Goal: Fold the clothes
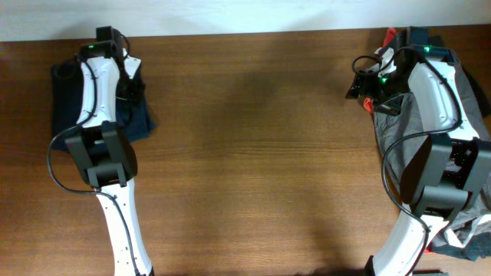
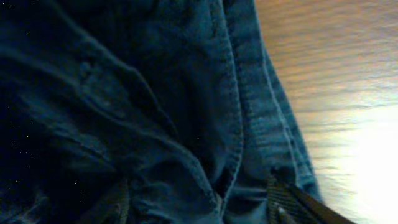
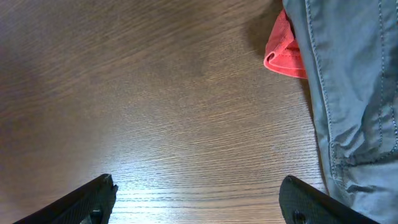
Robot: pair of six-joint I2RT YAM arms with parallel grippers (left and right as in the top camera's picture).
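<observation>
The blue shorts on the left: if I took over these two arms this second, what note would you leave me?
Left tool: open, fingers apart just above the shorts, nothing visibly pinched.
Right tool: open and empty, over bare table.
Shorts: a compact bundle at the far left of the table, mostly under the left arm.
Done: they look gathered into a small stack; the arm hides how neat it is.
Left: check the fold and lift the left arm clear. Grey trousers and a red garment by the right arm are not this job.
</observation>
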